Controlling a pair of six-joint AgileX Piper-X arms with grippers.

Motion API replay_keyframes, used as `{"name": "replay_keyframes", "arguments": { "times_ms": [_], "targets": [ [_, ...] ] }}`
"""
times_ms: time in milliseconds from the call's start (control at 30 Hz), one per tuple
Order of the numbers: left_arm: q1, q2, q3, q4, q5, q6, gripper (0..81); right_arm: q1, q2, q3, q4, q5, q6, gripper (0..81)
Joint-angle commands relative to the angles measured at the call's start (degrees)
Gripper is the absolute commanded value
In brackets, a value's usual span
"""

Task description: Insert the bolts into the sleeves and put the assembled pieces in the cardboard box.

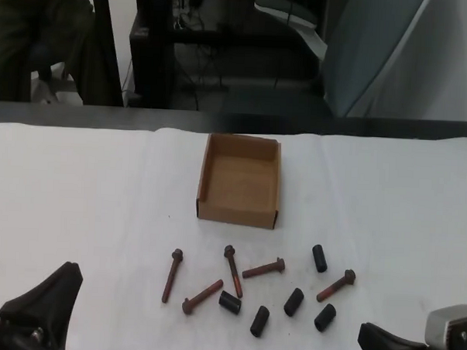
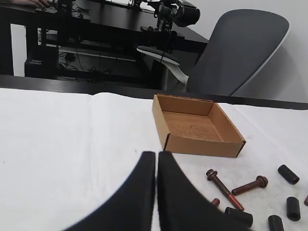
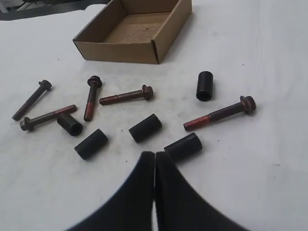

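Five bolts and five sleeves lie scattered and separate on the white bench. The cardboard box sits just behind them, open side up. Nearer me, the left gripper and the right gripper hang low, each clenched with its fingers pressed flat together.

- The cardboard box stands on the worktop, at mid-width.
- Before it on the worktop, from the left, lie the first bolt, second bolt, third bolt and fourth bolt.
- The fifth bolt lies farthest right, between the far sleeve behind it and the near-right sleeve before it.
- The left sleeve lies just beside the second bolt's tip.
- The front sleeve and middle sleeve lie between the left and near-right sleeves.
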Motion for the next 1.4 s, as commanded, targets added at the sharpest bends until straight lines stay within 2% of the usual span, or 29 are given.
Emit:
{"name": "replay_keyframes", "arguments": {
  "times_ms": [0,1100,1167,1300,1367],
  "targets": [
    [-0.2,-0.3,-0.6,-0.6,-0.1,-0.1,1.8,0.1,0.1,-0.5,-1.5,1.0,0.7,0.6],
    [-0.2,-0.3,-0.6,-0.8,-0.2,-0.1,1.8,0.1,0.1,-0.5,-2.1,0.1,1.6,0.6],
    [-0.2,-0.3,-0.6,-1.0,2.4,0.9,1.8,0.1,0.1,-0.5,-3.9,-0.1,-1.2,0.6],
    [-0.2,-0.3,-0.6,-6.3,9.9,8.8,1.8,0.1,0.1,-0.5,-8.8,-5.8,-12.9,0.6],
    [-0.2,-0.3,-0.6,-9.0,10.1,10.8,1.8,0.1,0.1,-0.5,-11.0,-6.9,-16.3,0.6]
  ]
}}
